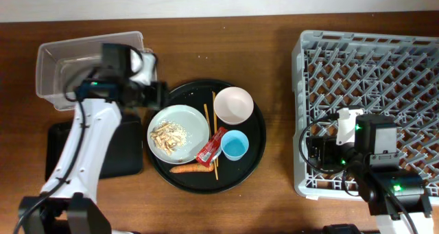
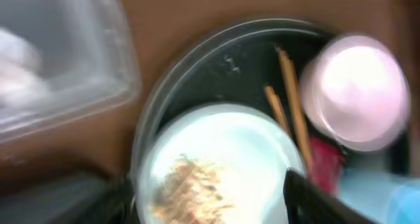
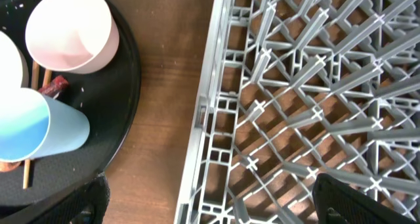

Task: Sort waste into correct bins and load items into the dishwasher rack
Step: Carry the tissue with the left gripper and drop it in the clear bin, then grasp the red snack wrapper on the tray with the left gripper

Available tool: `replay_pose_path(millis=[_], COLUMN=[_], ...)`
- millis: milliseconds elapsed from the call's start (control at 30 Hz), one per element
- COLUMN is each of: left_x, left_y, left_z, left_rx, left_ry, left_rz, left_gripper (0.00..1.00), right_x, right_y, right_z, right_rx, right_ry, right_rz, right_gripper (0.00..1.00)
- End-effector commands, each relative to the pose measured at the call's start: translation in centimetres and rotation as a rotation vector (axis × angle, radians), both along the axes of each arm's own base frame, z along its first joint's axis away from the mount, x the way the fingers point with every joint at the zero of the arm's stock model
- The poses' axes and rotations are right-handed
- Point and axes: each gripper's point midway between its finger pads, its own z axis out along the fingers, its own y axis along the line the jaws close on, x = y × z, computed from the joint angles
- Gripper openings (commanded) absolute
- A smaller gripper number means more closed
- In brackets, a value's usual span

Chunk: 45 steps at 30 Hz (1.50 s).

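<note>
The pale plate (image 1: 191, 121) with the beige food scraps (image 1: 167, 135) lies on the round black tray (image 1: 254, 134), beside the white bowl (image 1: 233, 105), blue cup (image 1: 234, 147), red wrapper (image 1: 211, 149), carrot (image 1: 191, 169) and chopsticks (image 1: 206, 117). My left gripper (image 1: 159, 97) is open and empty above the plate's (image 2: 262, 138) far edge, with the scraps (image 2: 193, 188) between its fingers (image 2: 216, 211). A blurred white shape (image 2: 16, 60), perhaps the tissue, lies in the clear tub (image 1: 89, 52). My right gripper (image 3: 210, 211) is open over the rack's (image 1: 370, 76) left edge.
The shallow black rectangular tray (image 1: 127, 155) lies left of the round tray, partly under my left arm. In the right wrist view the bowl (image 3: 72, 30) and cup (image 3: 39, 129) are at the left, with a strip of bare wood between tray and rack (image 3: 315, 86).
</note>
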Motion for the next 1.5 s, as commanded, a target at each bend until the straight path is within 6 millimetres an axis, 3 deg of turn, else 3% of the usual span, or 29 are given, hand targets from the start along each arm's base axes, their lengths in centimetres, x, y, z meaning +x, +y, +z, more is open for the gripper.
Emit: replay_pose_path(millis=[0, 67, 133, 300, 600, 800, 1000, 1067, 1133, 1267, 1467], left_x=[-4.7, -7.4, -10.2, -12.0, -12.4, -12.3, -12.6, -12.7, -12.3, -12.1, -11.7], left_y=[-4.4, -5.8, -7.3, -8.0, -8.0, -8.1, -9.2, -9.4, -9.6, -9.6, -9.8], left_z=[-1.3, -2.8, -5.7, -8.4, -11.0, -11.5, -13.1, -13.3, -13.2, -13.2, -13.1], left_rx=[-0.05, -0.035, -0.015, 0.0, -0.004, -0.006, -0.016, -0.013, -0.017, -0.018, -0.02], left_ry=[0.139, 0.224, 0.296, 0.324, 0.299, 0.292, 0.331, 0.334, 0.316, 0.309, 0.288], left_rz=[-0.164, -0.218, -0.283, -0.323, -0.329, -0.333, -0.349, -0.356, -0.358, -0.357, -0.358], left_gripper=[0.74, 0.75, 0.75, 0.75, 0.75, 0.73, 0.71, 0.66, 0.51, 0.47, 0.25], right_x=[0.2, 0.2, 0.1, 0.0, 0.0, 0.0, -0.1, -0.1, -0.1, -0.1, -0.1], right_y=[0.2, 0.2, 0.2, 0.2, 0.2, 0.2, 0.2, 0.2, 0.2, 0.2, 0.2], right_z=[0.7, 0.7, 0.6, 0.6, 0.5, 0.5, 0.5, 0.5, 0.5, 0.5, 0.5], right_rx=[0.007, 0.008, 0.007, 0.007, 0.008, 0.008, 0.007, 0.007, 0.007, 0.007, 0.007], right_ry=[-0.015, -0.015, -0.012, -0.009, -0.005, -0.004, -0.001, -0.001, -0.001, -0.001, -0.001], right_rz=[0.001, 0.002, 0.001, 0.001, 0.001, 0.001, 0.001, 0.001, 0.001, 0.001, 0.001], right_gripper=[0.98, 0.98, 0.98, 0.98, 0.98, 0.98, 0.98, 0.98, 0.98, 0.98, 0.98])
